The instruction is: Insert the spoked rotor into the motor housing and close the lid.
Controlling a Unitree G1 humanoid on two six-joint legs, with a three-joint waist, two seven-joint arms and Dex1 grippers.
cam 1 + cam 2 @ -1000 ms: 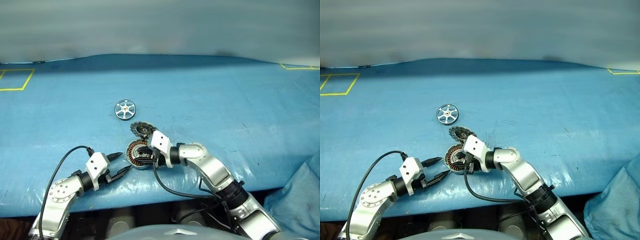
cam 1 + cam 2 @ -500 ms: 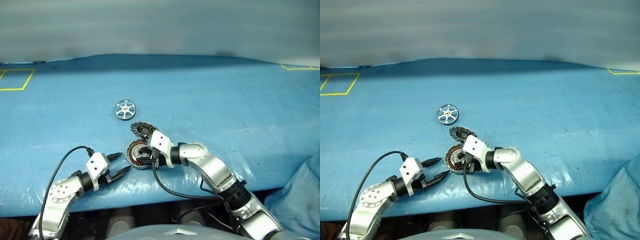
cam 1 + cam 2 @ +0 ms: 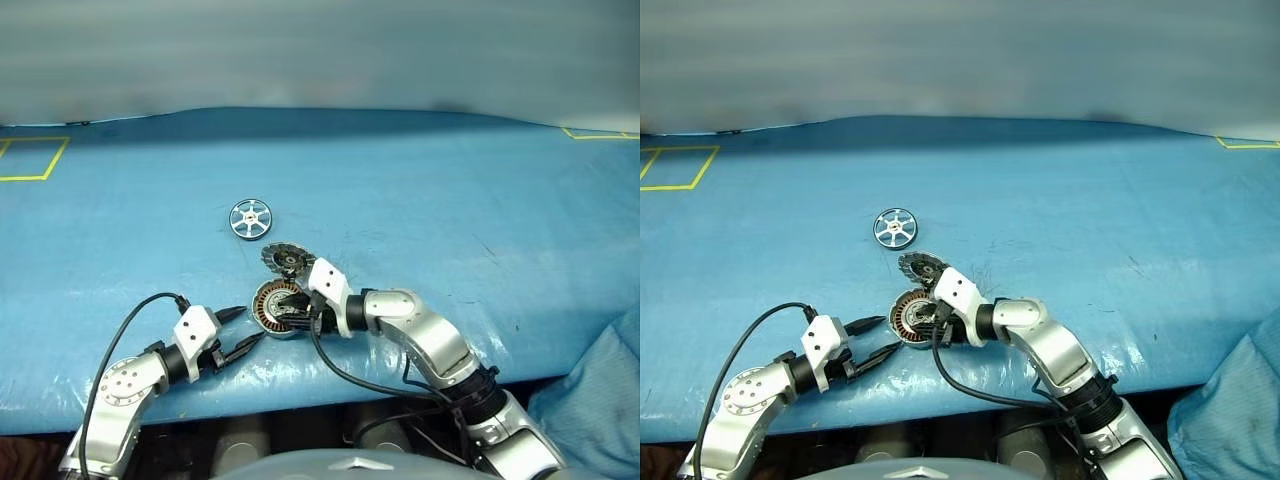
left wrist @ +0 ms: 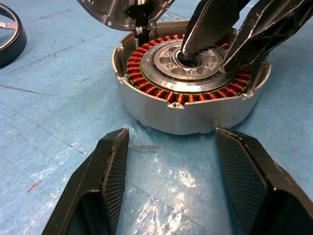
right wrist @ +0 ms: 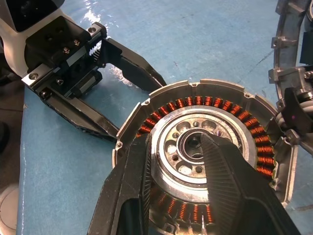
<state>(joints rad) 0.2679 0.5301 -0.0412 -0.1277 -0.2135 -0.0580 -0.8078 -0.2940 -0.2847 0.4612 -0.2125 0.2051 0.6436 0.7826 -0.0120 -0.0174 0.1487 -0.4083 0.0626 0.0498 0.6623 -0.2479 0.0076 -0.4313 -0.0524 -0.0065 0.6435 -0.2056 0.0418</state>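
Left eye view showed me the blue-covered table filling most of the frame. Low and left of centre sat the motor housing, open, its copper windings exposed. My right pincer reached into it from the right, one finger in the centre bore and the other over the windings, the pair partly apart with nothing clamped between them. Lower left, my left pincer lay just beside the housing, fingers spread and empty. The lid stood tilted against the housing's upper edge. Above it, well apart, the spoked rotor lay flat.
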